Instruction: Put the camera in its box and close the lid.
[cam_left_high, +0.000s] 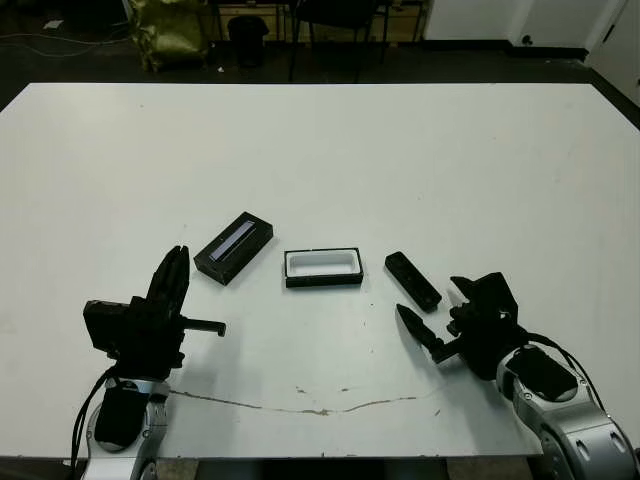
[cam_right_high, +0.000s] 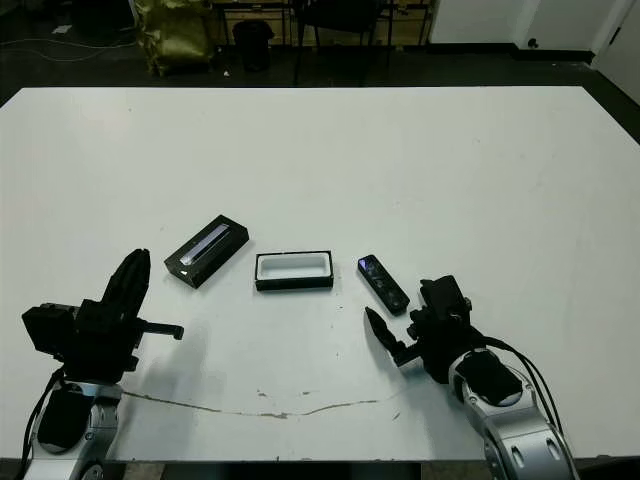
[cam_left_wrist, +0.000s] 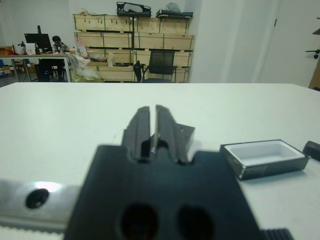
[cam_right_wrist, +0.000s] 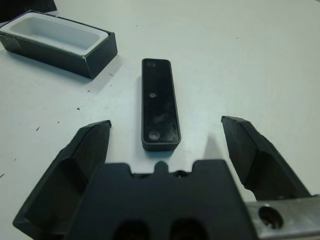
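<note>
On the white table (cam_left_high: 400, 150), the box (cam_left_high: 323, 267) sits open; the lid (cam_left_high: 233, 246) lies left of it, the camera (cam_right_wrist: 159, 104) right. The right gripper (cam_right_wrist: 169, 151) gapes wide beside the camera; the left gripper (cam_left_wrist: 156, 132) is pinched closed, empty.

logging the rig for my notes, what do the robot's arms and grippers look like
Both grippers, left gripper and right gripper, have two matte black tapered fingers on a blocky black body. The forearms are silver-grey metal with black sections, with black cables looping along them. The wrist views show a silver bracket with a hole.
</note>
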